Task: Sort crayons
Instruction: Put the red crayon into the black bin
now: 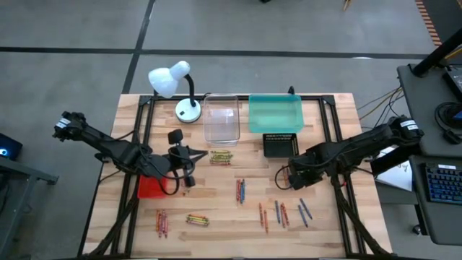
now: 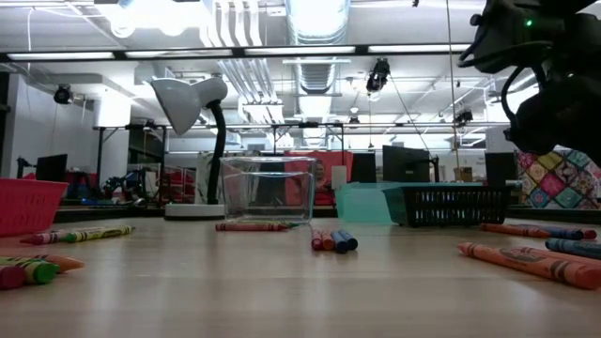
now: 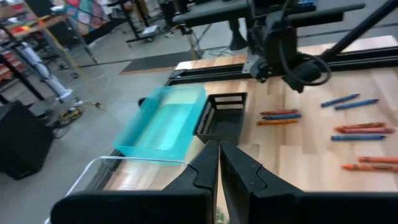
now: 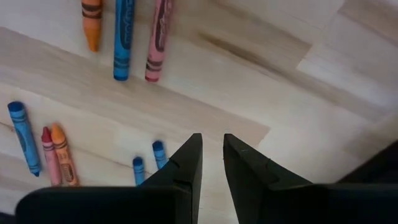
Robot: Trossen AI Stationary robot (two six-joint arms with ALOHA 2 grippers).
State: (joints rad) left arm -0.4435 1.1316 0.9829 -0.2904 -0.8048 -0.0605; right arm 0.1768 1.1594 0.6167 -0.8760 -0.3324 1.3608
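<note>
Left gripper [image 1: 189, 178] hovers with fingers closed and empty beside the red tray [image 1: 150, 187], right gripper [image 1: 284, 178] slightly parted over the bench [image 1: 339, 115], holding nothing; crayons [image 1: 240, 191] lie outside the trays.

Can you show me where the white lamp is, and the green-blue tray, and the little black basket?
white lamp [image 1: 170, 78]: high view, on its shade.
teal tray [image 1: 275, 113]: high view, on its floor.
black basket [image 1: 281, 144]: high view, on its middle.

light: bright, even overhead | glare: ceiling lights [image 2: 150, 14], low view | blur: left wrist view edges soft
</note>
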